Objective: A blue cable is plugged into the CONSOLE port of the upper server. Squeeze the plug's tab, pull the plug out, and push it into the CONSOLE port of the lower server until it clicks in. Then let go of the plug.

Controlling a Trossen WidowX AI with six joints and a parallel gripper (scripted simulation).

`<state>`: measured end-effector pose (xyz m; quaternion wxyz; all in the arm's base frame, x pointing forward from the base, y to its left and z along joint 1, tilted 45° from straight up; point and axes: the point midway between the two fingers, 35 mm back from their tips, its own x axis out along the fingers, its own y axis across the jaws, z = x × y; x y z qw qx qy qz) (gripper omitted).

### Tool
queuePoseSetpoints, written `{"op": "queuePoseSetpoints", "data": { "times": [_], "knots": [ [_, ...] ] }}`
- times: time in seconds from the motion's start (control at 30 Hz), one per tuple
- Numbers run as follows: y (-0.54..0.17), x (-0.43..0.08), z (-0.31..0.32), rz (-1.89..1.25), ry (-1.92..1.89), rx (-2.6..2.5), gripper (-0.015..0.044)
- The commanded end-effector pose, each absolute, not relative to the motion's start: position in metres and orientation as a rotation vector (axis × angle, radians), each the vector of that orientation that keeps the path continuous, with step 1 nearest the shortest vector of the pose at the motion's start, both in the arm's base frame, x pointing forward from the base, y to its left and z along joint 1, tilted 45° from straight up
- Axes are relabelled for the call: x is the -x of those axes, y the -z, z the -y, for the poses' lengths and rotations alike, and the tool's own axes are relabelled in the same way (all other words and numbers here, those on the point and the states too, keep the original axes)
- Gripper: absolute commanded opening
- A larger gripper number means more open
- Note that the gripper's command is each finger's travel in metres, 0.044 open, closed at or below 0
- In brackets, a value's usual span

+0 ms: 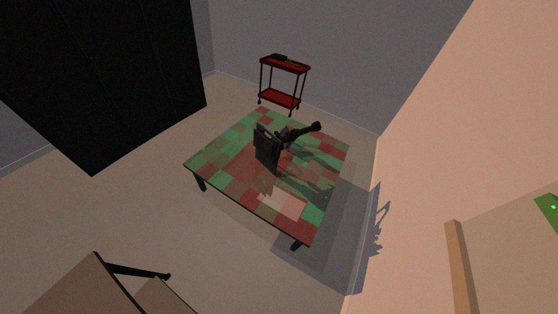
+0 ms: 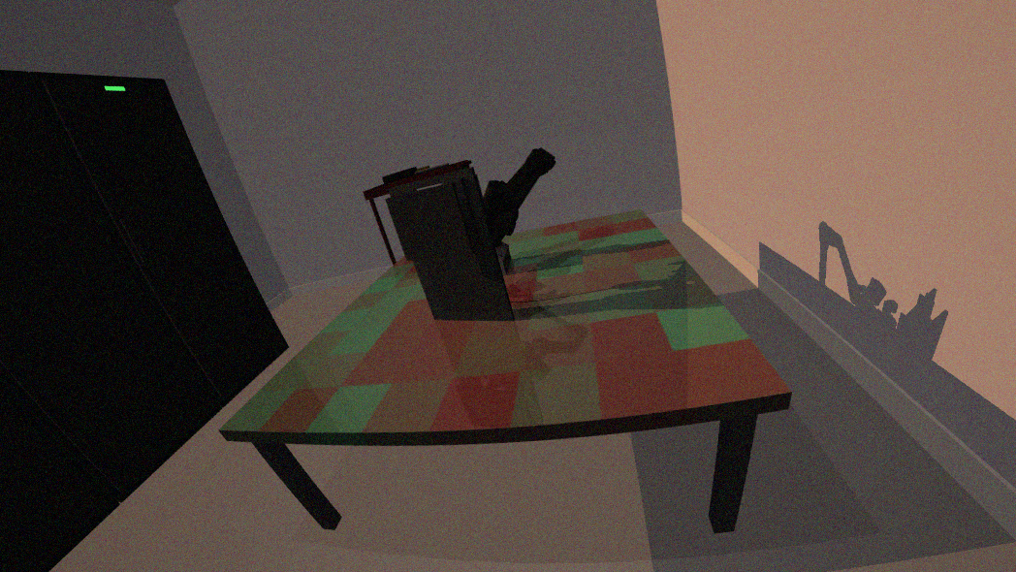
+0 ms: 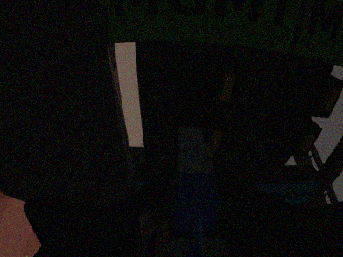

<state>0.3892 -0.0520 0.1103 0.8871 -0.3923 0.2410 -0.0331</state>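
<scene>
In the lower middle of the wrist view, the hand is pinching the plug, its blue cable trailing to the bottom edge; the frame is too dark to show whether the plug sits in a port, or which one; on the bench the arm reaches behind the dark rack at mid-frame; gripping looks done; release remains, and seating cannot be confirmed.
</scene>
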Motion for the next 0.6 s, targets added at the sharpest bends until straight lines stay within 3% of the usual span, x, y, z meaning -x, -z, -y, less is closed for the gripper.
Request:
{"op": "queuePoseSetpoints", "data": {
  "times": [0.0,0.57],
  "knots": [
    [-0.1137,-0.3916,0.0536,-0.494,0.084,0.811,0.0000],
    [-0.1131,-0.3947,0.0536,-0.493,0.085,0.811,0.0000]
  ]
}}
